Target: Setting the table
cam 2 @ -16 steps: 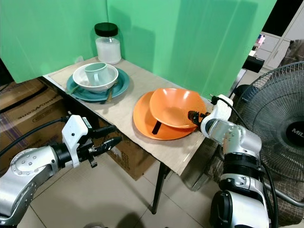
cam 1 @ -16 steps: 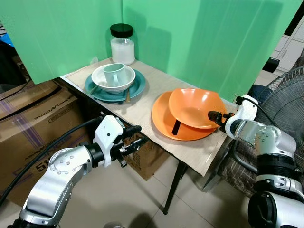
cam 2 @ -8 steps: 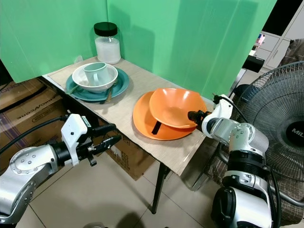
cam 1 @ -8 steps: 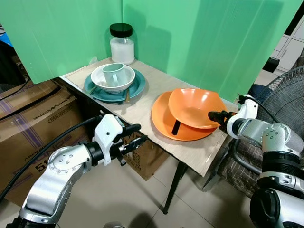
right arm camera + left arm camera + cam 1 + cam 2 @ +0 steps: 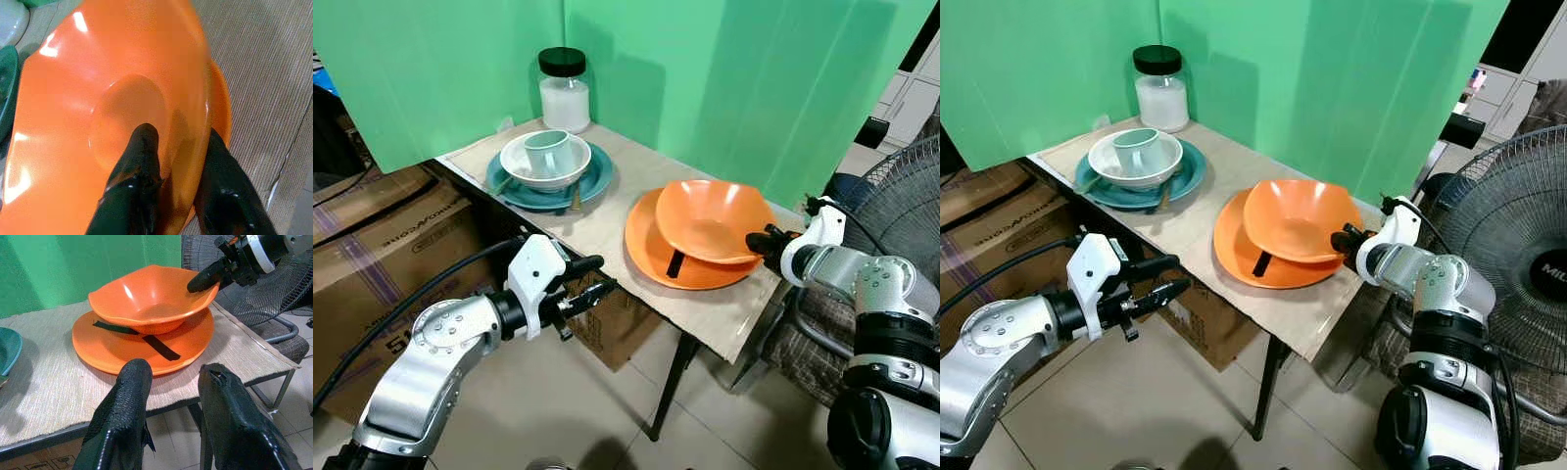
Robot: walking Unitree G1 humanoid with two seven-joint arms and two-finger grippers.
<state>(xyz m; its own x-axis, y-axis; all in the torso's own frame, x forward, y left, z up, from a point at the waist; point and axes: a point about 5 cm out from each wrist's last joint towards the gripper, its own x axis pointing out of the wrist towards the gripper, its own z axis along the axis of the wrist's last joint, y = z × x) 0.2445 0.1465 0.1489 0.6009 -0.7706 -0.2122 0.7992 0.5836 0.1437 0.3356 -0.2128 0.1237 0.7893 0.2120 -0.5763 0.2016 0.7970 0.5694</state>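
Your right tool grips the orange bowl by its rim, one finger inside, one outside. The bowl has barely moved and still rests on the orange plate; tip it up next. Left tool hovers open, empty, off the table's near edge.

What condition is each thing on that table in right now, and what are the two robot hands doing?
Orange bowl: sitting on the orange plate, rim pinched by the right gripper.
Orange plate: flat on the table mat, black strip lying on it.
Jar: upright, black lid on.
White bowl: on the teal plate, holding a cup.
Left gripper: open, holding nothing, off the table's near edge.
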